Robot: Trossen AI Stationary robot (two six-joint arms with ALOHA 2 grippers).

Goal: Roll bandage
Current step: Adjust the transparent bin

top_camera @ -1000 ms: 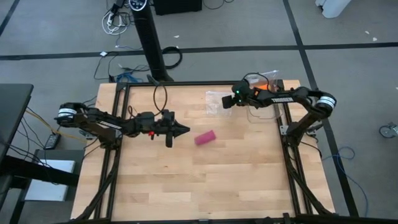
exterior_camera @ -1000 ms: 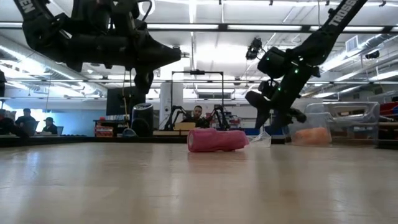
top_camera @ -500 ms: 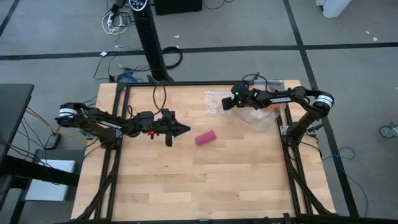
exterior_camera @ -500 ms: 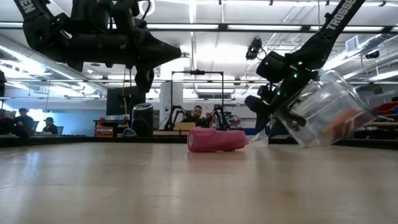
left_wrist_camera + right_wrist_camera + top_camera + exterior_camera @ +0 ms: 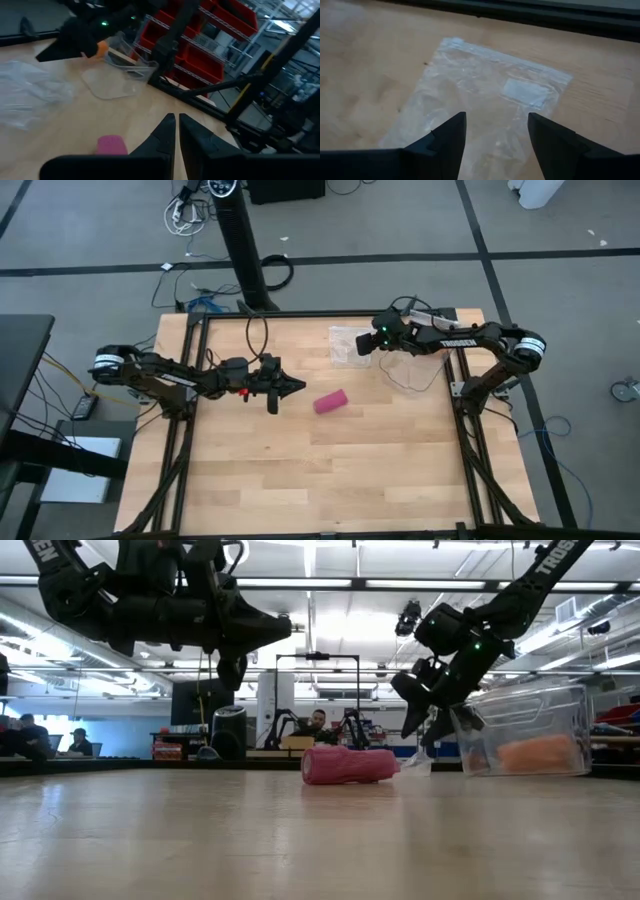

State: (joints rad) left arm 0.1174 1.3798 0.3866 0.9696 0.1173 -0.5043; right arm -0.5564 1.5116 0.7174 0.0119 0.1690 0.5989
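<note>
While my right wrist camera fills with a clear plastic bag (image 5: 485, 110) lying flat on the wood, it shows nothing of the bandage; my right gripper (image 5: 496, 134) hangs over that bag with its two fingers spread wide and nothing between them. From above, the bag (image 5: 350, 345) is a pale patch near the table's far edge, and my right gripper (image 5: 366, 346) sits at its edge. Just beside that arm is a clear plastic tub (image 5: 415, 370), hard to make out from overhead because the wood shows through it. The level view gives it shape: the tub (image 5: 520, 730) is tilted, with an orange roll (image 5: 538, 753) inside.

The bandage (image 5: 330, 401) lies as a small pink cylinder on bare wood near the table's middle, apart from both arms. The low view shows it (image 5: 349, 765) resting on its side. My left wrist camera catches only its end (image 5: 111, 145), the rest cut off behind my own gripper body.

My left gripper (image 5: 296, 387) hovers short of the bandage, its fingers (image 5: 161, 137) nearly together, only a slit between them, holding nothing.
</note>
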